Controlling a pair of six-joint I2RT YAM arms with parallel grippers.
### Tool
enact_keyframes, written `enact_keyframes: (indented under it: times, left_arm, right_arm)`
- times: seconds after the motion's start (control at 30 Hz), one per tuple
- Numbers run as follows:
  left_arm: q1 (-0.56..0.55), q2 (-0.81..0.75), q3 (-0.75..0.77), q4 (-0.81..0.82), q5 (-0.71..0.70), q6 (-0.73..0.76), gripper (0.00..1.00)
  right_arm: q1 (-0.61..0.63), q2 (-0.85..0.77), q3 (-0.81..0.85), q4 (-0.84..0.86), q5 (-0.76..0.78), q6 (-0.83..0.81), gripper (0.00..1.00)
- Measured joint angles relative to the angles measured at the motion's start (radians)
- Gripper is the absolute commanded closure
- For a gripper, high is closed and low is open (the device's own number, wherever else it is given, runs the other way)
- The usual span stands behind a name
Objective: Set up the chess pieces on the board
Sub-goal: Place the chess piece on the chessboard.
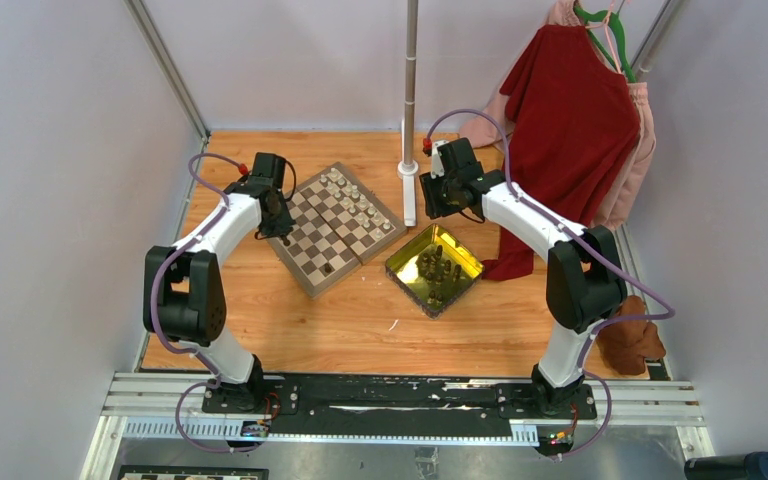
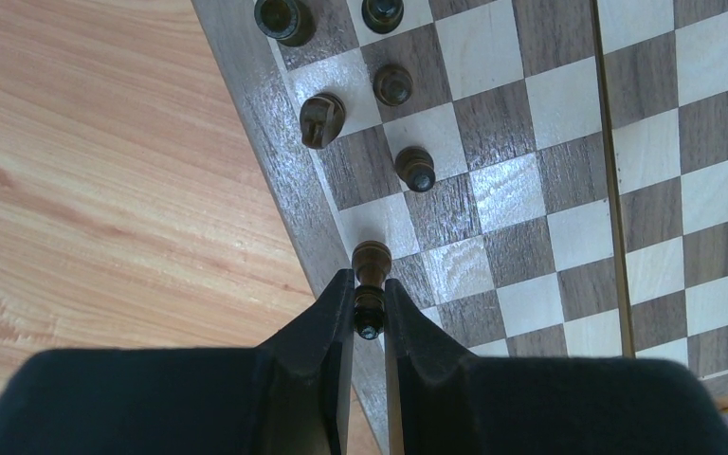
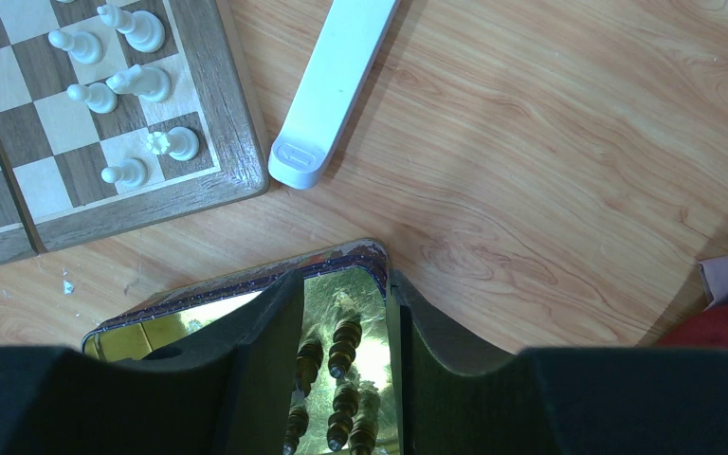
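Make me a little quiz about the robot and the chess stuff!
1. True or false: the left claw pinches a dark piece.
2. Where do the spare dark pieces lie? A) in the yellow tray B) on the red cloth C) on the white pole
3. Fill in: the white pieces stand on the ___.
Key: 1 true; 2 A; 3 board.

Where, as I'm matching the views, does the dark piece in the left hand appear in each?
Top external: dark piece under the left hand, at the left edge of the chessboard.
Left wrist: lower centre, between the fingers.
Right wrist: not in view.
Shared landmark: the chessboard.
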Motion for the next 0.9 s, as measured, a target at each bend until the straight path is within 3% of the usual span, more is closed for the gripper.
enact_keyframes:
  times: [0.9]
  left_arm:
    - [0.000, 0.023, 0.013, -0.002, 0.001, 0.002, 0.85]
  right_arm:
    - [0.000, 0.008, 0.000, 0.000, -0.001, 0.000, 0.58]
